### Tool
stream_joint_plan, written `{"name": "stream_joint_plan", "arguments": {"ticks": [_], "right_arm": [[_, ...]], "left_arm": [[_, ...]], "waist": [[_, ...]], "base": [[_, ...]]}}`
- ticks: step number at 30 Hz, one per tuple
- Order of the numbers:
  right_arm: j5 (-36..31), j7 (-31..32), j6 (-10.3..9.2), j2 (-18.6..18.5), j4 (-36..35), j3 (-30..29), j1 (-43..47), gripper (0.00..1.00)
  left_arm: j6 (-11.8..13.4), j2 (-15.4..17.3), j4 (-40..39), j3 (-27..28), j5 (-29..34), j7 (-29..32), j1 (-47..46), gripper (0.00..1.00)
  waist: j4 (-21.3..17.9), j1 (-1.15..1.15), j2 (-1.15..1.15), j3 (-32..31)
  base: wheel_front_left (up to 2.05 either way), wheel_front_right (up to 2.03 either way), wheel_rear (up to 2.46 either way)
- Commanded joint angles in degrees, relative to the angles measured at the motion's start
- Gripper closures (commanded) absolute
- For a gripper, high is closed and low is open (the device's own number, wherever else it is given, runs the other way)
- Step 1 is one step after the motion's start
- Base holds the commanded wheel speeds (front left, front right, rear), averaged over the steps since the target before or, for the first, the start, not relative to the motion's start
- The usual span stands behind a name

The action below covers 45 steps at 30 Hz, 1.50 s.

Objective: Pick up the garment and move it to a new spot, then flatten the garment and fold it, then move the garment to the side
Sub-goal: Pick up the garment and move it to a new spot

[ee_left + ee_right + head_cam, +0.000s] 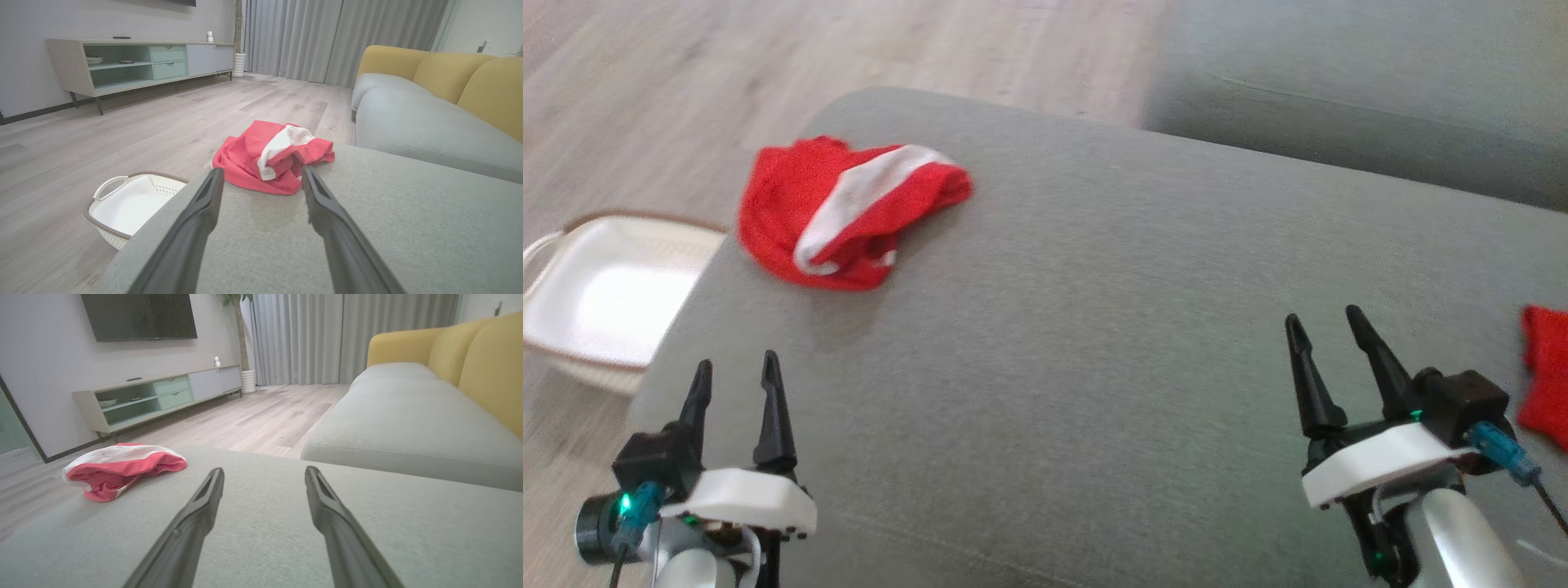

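Observation:
A crumpled red garment (pixel 841 214) with a white stripe lies near the far left corner of the grey ottoman (pixel 1094 343). From the left wrist camera the garment (pixel 271 157) sits just beyond the fingertips; from the right wrist camera the garment (pixel 120 467) is off to the left. My left gripper (pixel 735 376) hovers open over the ottoman's near left, well short of the garment, nothing between its fingers. My right gripper (pixel 1323 327) is open and empty at the near right.
A white basket (pixel 600 294) with a brown rim stands on the wood floor left of the ottoman. Another red cloth (pixel 1547 371) lies at the ottoman's right edge. A grey and yellow sofa (pixel 433 110) runs behind. A TV cabinet (pixel 159 396) lines the far wall.

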Motion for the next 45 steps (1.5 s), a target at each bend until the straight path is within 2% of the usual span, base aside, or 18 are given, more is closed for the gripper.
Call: {"name": "stream_joint_plan", "arguments": {"ticks": [1,6,12,16,17,21,26,33,41,45], "right_arm": [[0.4,-0.5,0.42,-0.4,-1.6,1.6,-2.4,0.0],[0.6,-0.7,0.42,-0.7,-1.0,2.8,-3.5,0.0],[0.9,-1.1,0.42,-0.5,-0.4,3.3,-3.7,0.0],[1.2,-1.3,0.42,-0.8,-1.1,2.9,-3.9,0.0],[1.2,-1.3,0.42,-0.8,-1.1,2.9,-3.9,0.0],[1.2,-0.9,0.42,-1.3,-2.0,3.1,-4.8,0.0],[1.4,-0.1,0.42,-2.0,-3.1,4.3,-6.8,0.0],[1.8,0.5,0.42,-3.2,-4.4,5.4,-9.7,0.0],[2.7,0.0,0.42,-4.3,-4.8,6.6,-12.4,0.0],[3.0,-0.2,0.42,-4.6,-4.4,6.9,-13.0,0.0]], "left_arm": [[0.4,1.1,-2.0,1.9,0.0,-0.2,-2.6,0.0],[0.6,1.2,-2.0,1.8,-0.3,0.1,-2.6,0.0],[0.1,2.0,-2.4,1.8,-1.3,2.1,-3.9,0.0],[-2.6,5.0,-3.3,1.7,-3.0,9.6,-10.8,0.0],[-2.6,5.0,-3.3,1.7,-3.0,9.6,-10.8,0.0],[-5.5,8.6,-0.6,3.1,-7.2,19.7,-21.2,0.0],[-7.7,12.1,9.8,5.6,-13.7,27.6,-32.4,0.0],[-8.7,15.7,24.2,7.2,-18.2,32.0,-42.1,0.0],[-9.1,17.2,38.3,4.4,-17.9,35.0,-46.3,0.0],[-8.1,18.1,44.4,2.5,-16.0,36.6,-47.2,0.0]], "waist": [[3.4,0.0,0.0,0.5],[5.2,0.0,0.0,0.6],[5.3,0.0,0.0,0.6],[4.0,0.0,0.0,1.7],[4.0,0.0,0.0,1.7],[1.1,0.0,0.0,3.9],[-4.3,0.0,0.0,7.8],[-11.0,0.0,0.0,13.8],[-15.0,0.0,0.0,18.6],[-15.7,0.0,0.0,19.6]], "base": [[0.0,0.0,0.0],[0.0,0.0,0.0],[0.0,0.0,0.0],[0.0,0.0,0.0],[0.0,0.0,0.0],[0.0,0.0,0.0],[0.0,0.0,0.0],[0.0,0.0,0.0],[0.0,0.0,0.0],[0.0,0.0,0.0]]}}
